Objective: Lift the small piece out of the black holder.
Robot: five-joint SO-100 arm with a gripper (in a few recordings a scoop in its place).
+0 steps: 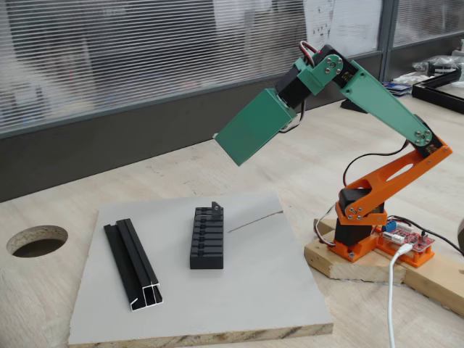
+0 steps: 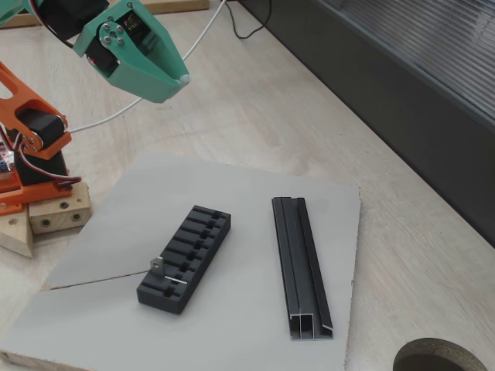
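We saw the small piece (image 2: 157, 265) standing up in the black holder (image 2: 186, 258), in a slot near the end at the lower left of one fixed view. In the other fixed view the same small piece (image 1: 216, 207) poked up at the far end of the black holder (image 1: 207, 238), near the middle of the frame. It was so tiny that we could not make out its shape well.

The gripper (image 1: 226, 148) hung in the air above the holder, well apart from it, touching nothing. In the other view the gripper (image 2: 179, 83) sat at the upper left, with the arm cut off by the frame edge. The green fingers (image 1: 252, 127) looked like one flat block, pressed together with no gap, and held nothing.

Black rails (image 2: 300, 267) lay beside the holder on the grey board (image 2: 255, 340).
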